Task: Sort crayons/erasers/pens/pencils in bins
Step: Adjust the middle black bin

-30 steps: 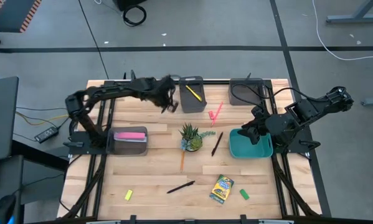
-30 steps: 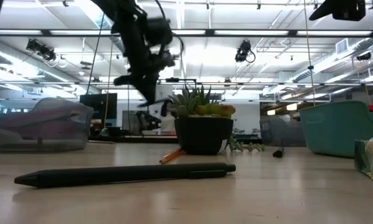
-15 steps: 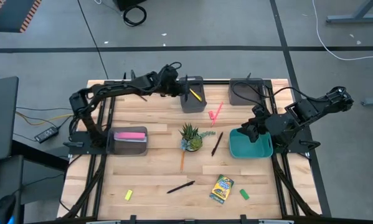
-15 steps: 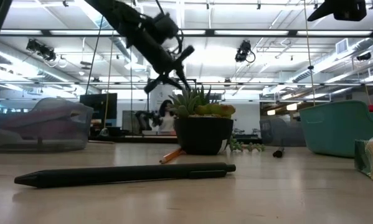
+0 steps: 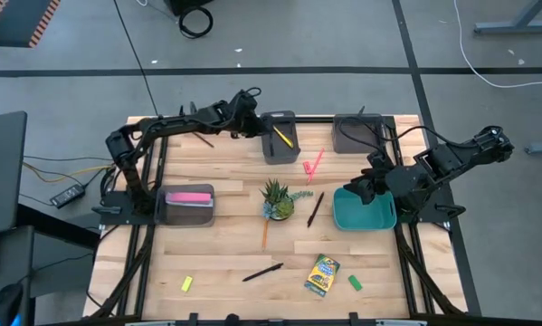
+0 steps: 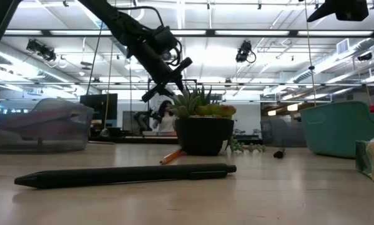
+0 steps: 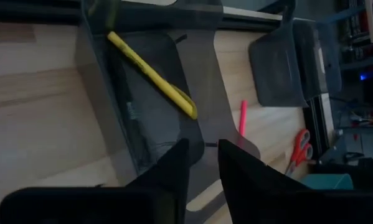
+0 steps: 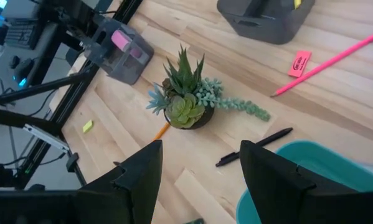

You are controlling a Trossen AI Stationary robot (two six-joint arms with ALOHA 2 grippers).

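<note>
At the far edge, your left gripper point(image 5: 251, 121) hangs beside the dark bin point(image 5: 279, 138) holding a yellow pen point(image 5: 281, 136), fingers slightly parted and empty, a drop-off pose; right gripper point(image 5: 372, 188), spread, waits over the teal bin point(image 5: 365, 220).

We see a wooden table point(image 5: 216, 244) carrying four bins point(image 5: 279, 138), a potted plant point(image 5: 276, 201), crayons point(image 5: 322, 274), loose pens point(image 5: 262, 272), pencils point(image 5: 315, 165) and erasers point(image 5: 186, 283).
</note>
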